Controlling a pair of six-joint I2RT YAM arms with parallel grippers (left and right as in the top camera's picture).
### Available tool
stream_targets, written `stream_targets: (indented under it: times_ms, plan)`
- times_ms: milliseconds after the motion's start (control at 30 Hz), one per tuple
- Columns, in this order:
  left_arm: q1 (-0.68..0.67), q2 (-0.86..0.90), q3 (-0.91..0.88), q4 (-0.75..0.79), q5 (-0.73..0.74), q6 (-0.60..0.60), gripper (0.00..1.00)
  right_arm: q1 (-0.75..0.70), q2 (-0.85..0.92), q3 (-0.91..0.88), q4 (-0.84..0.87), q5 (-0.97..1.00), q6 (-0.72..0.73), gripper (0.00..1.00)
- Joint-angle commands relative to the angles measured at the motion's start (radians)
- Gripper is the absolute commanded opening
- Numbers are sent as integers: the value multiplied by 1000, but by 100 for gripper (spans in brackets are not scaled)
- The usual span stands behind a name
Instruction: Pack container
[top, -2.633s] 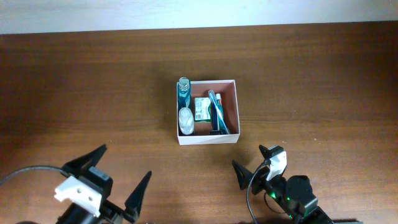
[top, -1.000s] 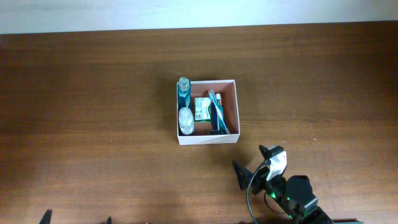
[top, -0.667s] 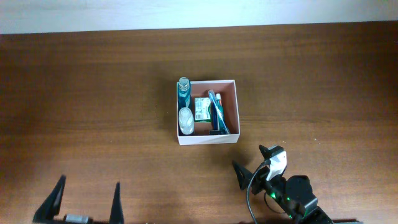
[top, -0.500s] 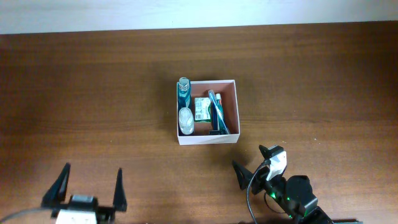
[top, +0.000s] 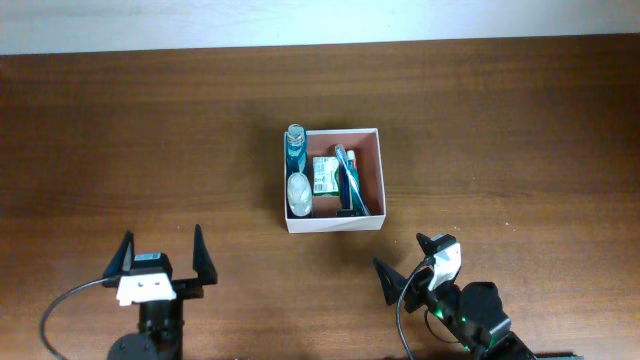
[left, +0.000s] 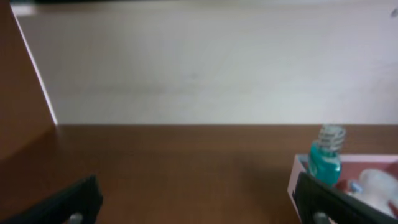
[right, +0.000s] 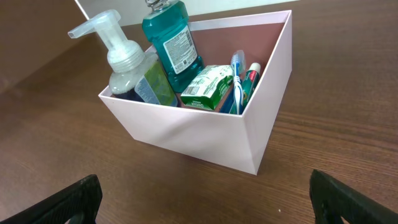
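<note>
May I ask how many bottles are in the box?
2: a mouthwash bottle in the far left corner of the box, a pump bottle in front of it; others may be hidden.

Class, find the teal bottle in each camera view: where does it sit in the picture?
Overhead: teal bottle near centre, in the container's upper-left corner.
Left wrist: lower right, upright inside the container.
Right wrist: top, left of centre, behind the pump bottle.
Shared landmark: the container's white walls.

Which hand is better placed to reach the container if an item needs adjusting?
Right, likely: the right hand stands open just off the container's near right corner; the left hand, also open, sits farther off.
</note>
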Motion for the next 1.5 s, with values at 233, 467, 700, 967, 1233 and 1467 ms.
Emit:
stream_targets:
  times_ms: [233,467,700,967,1233,1467]
  plan:
    - [1,-1,-153,90,0,-22,100,2,-3,-5,-4,-5,8,98]
    - [2,-1,-230,139,48,-25,100,2,-3,-5,-4,-5,8,99]
    - [3,-1,-249,145,48,-50,100,2,-3,-5,-4,-5,8,98]
    - [20,29,-249,143,29,-46,100,2,-3,-5,-4,-5,8,98]
    - [34,36,-249,145,21,-39,100,2,-3,-5,-4,-5,8,98]
    - [34,36,-249,145,22,-39,100,2,-3,-5,-4,-5,8,98]
